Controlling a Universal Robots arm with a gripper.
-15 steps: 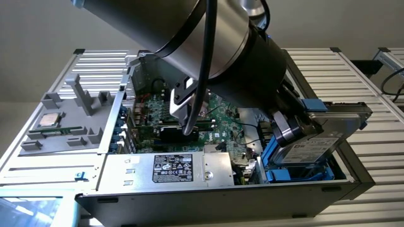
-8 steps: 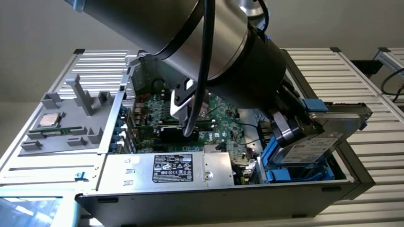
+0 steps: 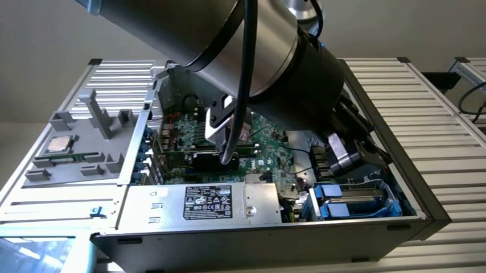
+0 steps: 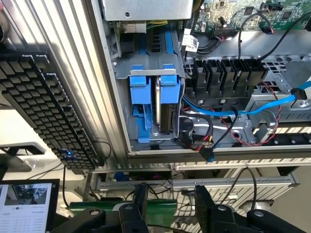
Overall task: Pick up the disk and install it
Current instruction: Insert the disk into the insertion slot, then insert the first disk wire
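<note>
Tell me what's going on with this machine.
A robot arm is leaning over an open computer case. Its pincer is open and holds nothing. The disk, in its blue frame, stands on edge in the drive bay of the case, beside another blue frame. The pincer hangs apart from the disk, not touching it.

No readable text, even power-supply label (image 3: pixel 215 201)
</note>
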